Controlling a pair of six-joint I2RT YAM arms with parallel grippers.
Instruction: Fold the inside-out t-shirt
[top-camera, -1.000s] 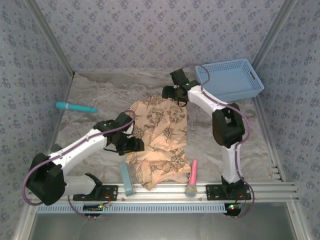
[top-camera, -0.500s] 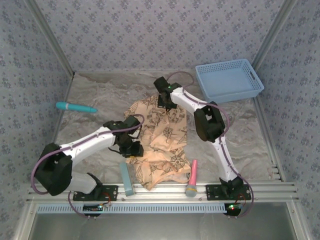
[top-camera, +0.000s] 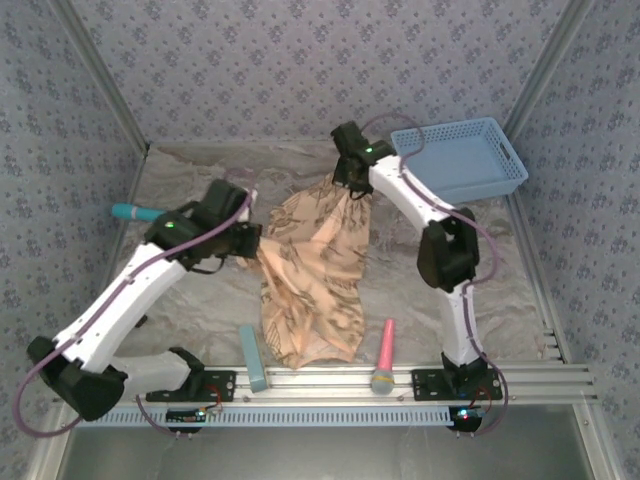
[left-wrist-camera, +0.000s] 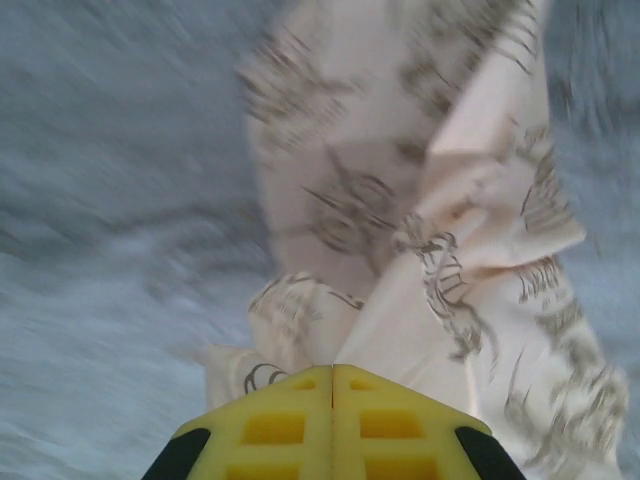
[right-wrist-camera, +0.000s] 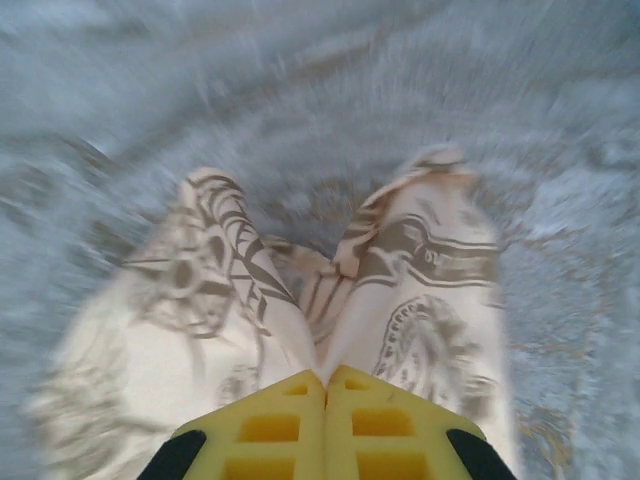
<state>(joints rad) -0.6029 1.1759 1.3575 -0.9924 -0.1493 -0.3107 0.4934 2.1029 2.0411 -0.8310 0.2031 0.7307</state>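
Yellow fingers (left-wrist-camera: 275, 428) of the left gripper (left-wrist-camera: 333, 368) are pressed together on a bunched fold of the inside-out t-shirt (left-wrist-camera: 400, 200). The fingers (right-wrist-camera: 390, 425) of the right gripper (right-wrist-camera: 326, 372) are likewise clamped on a gathered edge at its far end, though motion blur hides exactly which hem or seam each one pinches. Cloth hangs stretched between the two grips and trails down onto the table (top-camera: 520, 290) between the arms, which suggests a light, limp, unbreakable fabric that sags wherever unsupported; it is probably best taken at corners, shoulder seams or hem, where doubled layers give a firm pinch.
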